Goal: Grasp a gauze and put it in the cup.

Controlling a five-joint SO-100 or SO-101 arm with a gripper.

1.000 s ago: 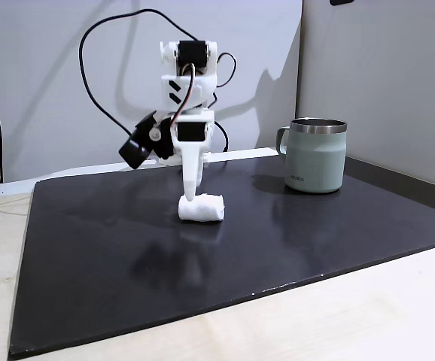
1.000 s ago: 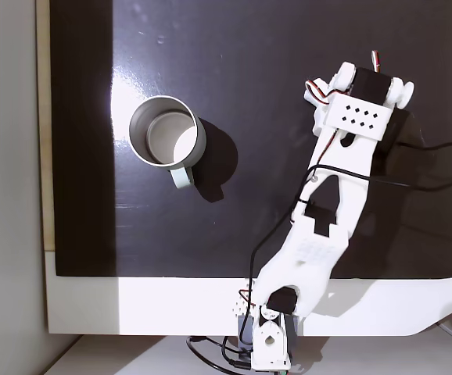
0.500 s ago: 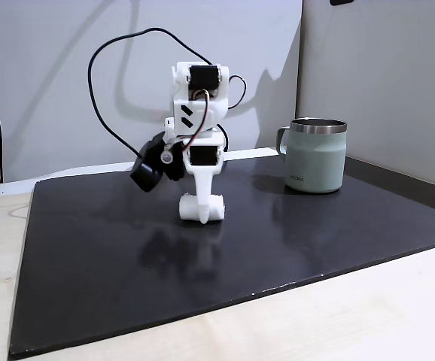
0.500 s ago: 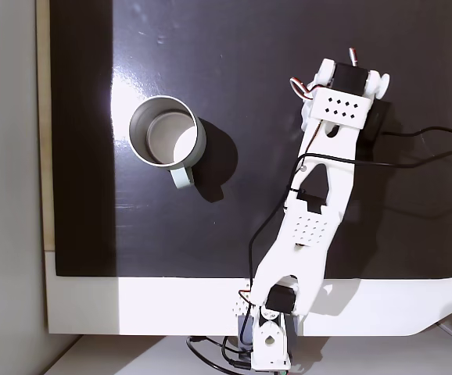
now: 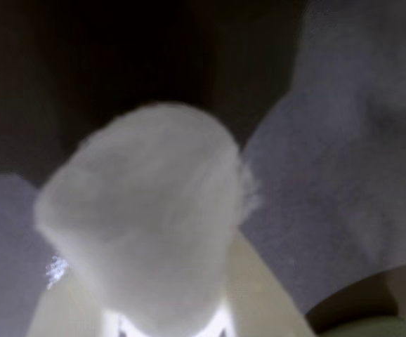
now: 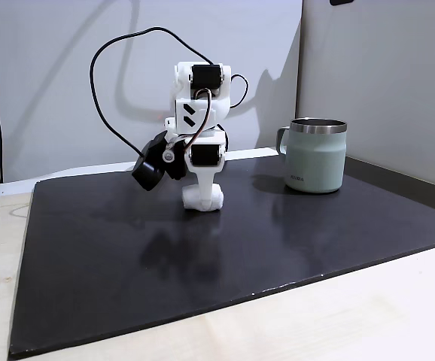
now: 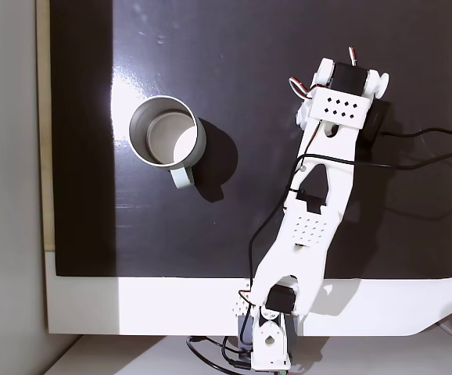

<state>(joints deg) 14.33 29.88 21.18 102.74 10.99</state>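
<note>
In a fixed view from the side, the hand (image 6: 202, 201) points straight down at the black mat (image 6: 112, 256), with the gauze (image 6: 205, 198) at its tip. The white roll sits low, at or just above the mat; I cannot tell from here whether it is lifted clear. The fingers look drawn in tight against the roll, so the hand reads as closed on the gauze.

The wrist view agrees: the gauze (image 5: 147, 225) is very close to the lens and blurred, with a pale finger (image 5: 259, 288) pressed along its lower right side and another pale part at lower left. Dark mat lies behind it.

In a fixed view from above, the white arm (image 7: 316, 226) reaches from its base at the bottom edge up toward the upper right of the mat, and its wrist block covers only part of the hand and the roll.

The cup (image 7: 166, 139) stands upright on the left half of the mat in that view, well apart from the arm, handle toward the bottom of the picture. Its inside shows only a pale bottom, with nothing in it. From the side, the cup (image 6: 315, 156) stands to the right of the hand, near the back of the mat, which lies on a light wooden worktop (image 6: 338, 316).
</note>
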